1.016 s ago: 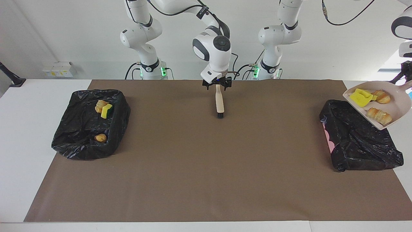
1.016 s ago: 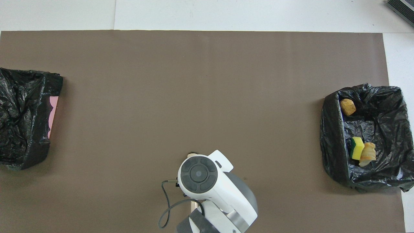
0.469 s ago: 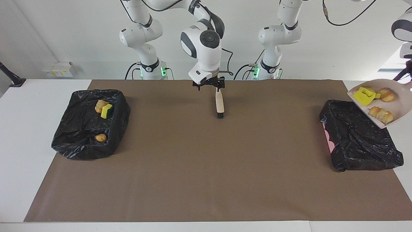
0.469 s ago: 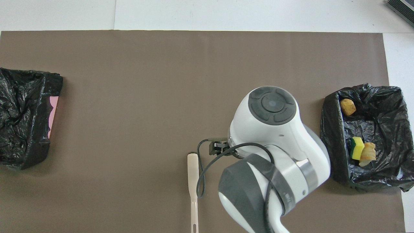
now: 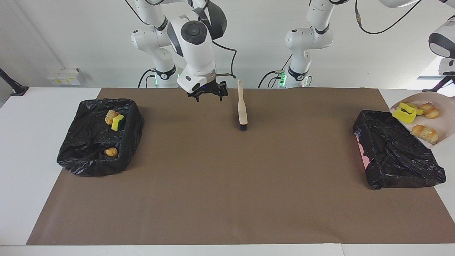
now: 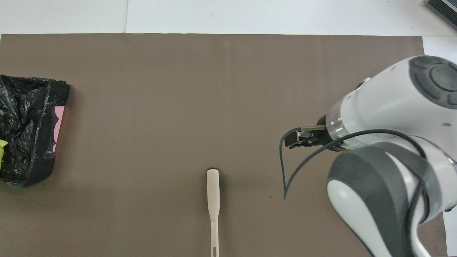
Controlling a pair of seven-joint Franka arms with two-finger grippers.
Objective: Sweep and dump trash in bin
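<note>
The beige dustpan [image 5: 439,122] hangs tilted in the air over the robot-side edge of the black-bagged bin [image 5: 398,156] at the left arm's end. It carries trash: yellow sponge pieces [image 5: 404,113], a croissant [image 5: 430,111] and a bread roll [image 5: 423,132]. My left gripper is past the view's edge at the pan's handle, shut on it. My right gripper [image 5: 208,94] [image 6: 291,139] hovers open and empty over the mat, beside the beige brush [image 5: 242,106] [image 6: 213,200], which lies flat. The overhead view shows this bin [image 6: 28,117] with a yellow scrap [image 6: 2,153] at its edge.
A second black-bagged bin [image 5: 96,142] at the right arm's end holds a croissant with a sponge [image 5: 115,121] and a roll [image 5: 111,152]. The right arm hides it in the overhead view. A brown mat [image 5: 227,185] covers the table.
My right gripper has drawn away from the brush handle toward the right arm's end, leaving the brush lying still. The dustpan has shifted outward toward the table's end.
</note>
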